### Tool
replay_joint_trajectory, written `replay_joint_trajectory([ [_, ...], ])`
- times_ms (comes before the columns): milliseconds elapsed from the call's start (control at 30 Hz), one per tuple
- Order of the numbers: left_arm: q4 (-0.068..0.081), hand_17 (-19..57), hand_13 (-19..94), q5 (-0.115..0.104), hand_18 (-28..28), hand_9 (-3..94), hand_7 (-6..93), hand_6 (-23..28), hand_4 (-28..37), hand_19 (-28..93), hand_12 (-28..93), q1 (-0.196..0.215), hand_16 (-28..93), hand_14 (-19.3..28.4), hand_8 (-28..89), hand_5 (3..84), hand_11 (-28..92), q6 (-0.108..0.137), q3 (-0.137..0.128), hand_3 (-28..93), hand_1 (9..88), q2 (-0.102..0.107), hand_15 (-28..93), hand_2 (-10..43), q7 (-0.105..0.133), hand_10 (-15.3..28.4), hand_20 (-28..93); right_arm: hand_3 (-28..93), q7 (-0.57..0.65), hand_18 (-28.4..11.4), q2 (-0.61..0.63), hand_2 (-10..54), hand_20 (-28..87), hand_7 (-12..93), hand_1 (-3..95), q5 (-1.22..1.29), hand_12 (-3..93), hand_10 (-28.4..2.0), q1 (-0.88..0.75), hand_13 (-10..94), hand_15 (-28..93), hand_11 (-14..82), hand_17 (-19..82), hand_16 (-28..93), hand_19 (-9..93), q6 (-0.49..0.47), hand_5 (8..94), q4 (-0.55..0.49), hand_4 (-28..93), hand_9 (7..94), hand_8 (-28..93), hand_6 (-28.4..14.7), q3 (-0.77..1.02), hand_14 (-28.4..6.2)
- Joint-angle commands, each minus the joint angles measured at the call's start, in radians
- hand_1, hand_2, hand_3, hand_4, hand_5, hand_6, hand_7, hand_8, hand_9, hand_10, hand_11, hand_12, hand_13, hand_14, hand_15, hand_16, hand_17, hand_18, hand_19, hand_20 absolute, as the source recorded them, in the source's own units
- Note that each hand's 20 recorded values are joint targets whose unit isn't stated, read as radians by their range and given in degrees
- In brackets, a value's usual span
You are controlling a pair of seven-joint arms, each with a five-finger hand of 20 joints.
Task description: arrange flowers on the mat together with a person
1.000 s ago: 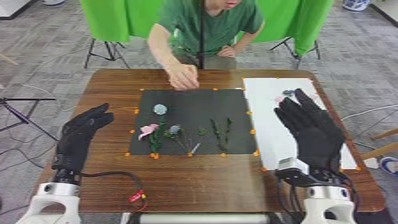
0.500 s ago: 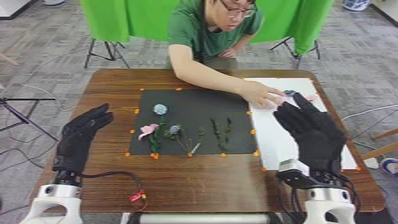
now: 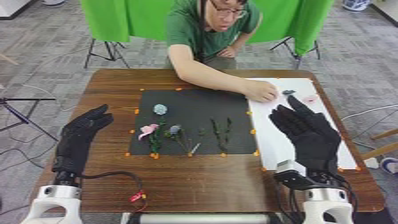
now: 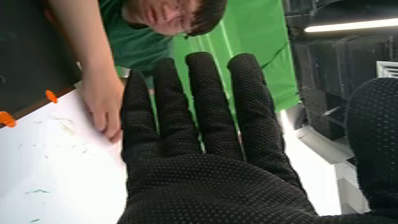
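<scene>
On the black mat [image 3: 191, 110] lie a pink flower [image 3: 148, 131], a pale blue flower [image 3: 160, 109], a grey-blue flower [image 3: 174, 129] with stems, and green sprigs [image 3: 227, 132]. A dark blue flower [image 3: 288, 92] and a pale pink flower [image 3: 310, 99] lie on the white sheet [image 3: 276, 145]. My right hand [image 3: 306, 135] is over that sheet, fingers straight, holding nothing. My left hand [image 3: 80, 137] is above the table left of the mat, fingers extended. In the right wrist view the right hand [image 4: 209, 182] has straight fingers, beside the person's hand [image 4: 105, 107].
The person's hand [image 3: 260, 91] rests at the far part of the white sheet, the forearm crossing the mat's far right corner. Orange markers [image 3: 252, 131] line the mat. A black cable with a red tag [image 3: 137, 196] lies on the brown table [image 3: 200, 187] near the left arm.
The person's hand went from beyond the mat's far edge to the white sheet, then shifted slightly farther back. My right hand has moved slightly left; my left hand looks unmoved.
</scene>
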Motion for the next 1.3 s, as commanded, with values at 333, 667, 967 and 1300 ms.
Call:
replay_joint_trajectory([
  [333, 0.000, 1.6, 34, -0.023, 13.9, 44.8, 12.6, 3.1, -18.3, 7, 15, 0.007, 6, 16.7, -6, 45.5, 18, -0.005, -0.003, 67, 25.3, -0.007, 14, -4.7, -0.013, 12.4, 17, 77, 0.019, -16.0, -0.013, 5.4, 31, 11, 10.2, 0.002, 14.5, -16.2, -0.014, 42, 13, 6.8, 19, 22, 20, 0.001, 48.7, 0.002, -17, 52.5, -8, -2.5, -0.006, -16.6],
  [667, 0.000, 1.4, 34, -0.031, 14.0, 44.9, 12.5, 3.1, -18.3, 7, 15, 0.013, 6, 16.7, -6, 45.5, 18, 0.000, -0.001, 67, 25.4, -0.002, 13, -4.6, -0.011, 12.5, 17, 77, 0.041, -16.1, -0.022, 5.7, 31, 11, 10.2, -0.004, 14.8, -16.4, -0.008, 43, 13, 7.0, 19, 22, 21, -0.023, 49.5, 0.004, -17, 53.9, -8, -2.7, 0.000, -16.6],
  [967, -0.002, 1.2, 34, -0.039, 14.2, 44.9, 12.4, 3.1, -18.2, 7, 15, 0.017, 6, 16.8, -6, 45.4, 18, 0.006, 0.004, 67, 25.3, 0.013, 13, -4.5, -0.007, 12.4, 17, 76, 0.046, -16.2, -0.020, 6.0, 31, 11, 10.4, -0.013, 15.0, -16.4, -0.001, 43, 13, 7.3, 19, 23, 22, -0.022, 49.7, 0.010, -16, 54.4, -8, -2.7, 0.002, -16.5],
  [1300, -0.002, 1.2, 34, -0.047, 14.3, 44.9, 12.5, 3.1, -18.3, 7, 15, 0.019, 6, 16.8, -6, 45.4, 18, 0.009, 0.005, 67, 25.3, 0.021, 14, -4.5, -0.007, 12.4, 17, 77, 0.049, -15.9, -0.011, 5.8, 30, 11, 10.3, -0.014, 14.9, -16.3, 0.003, 42, 12, 7.1, 19, 22, 21, -0.019, 49.9, 0.015, -17, 54.4, -8, -2.8, 0.004, -16.5],
])
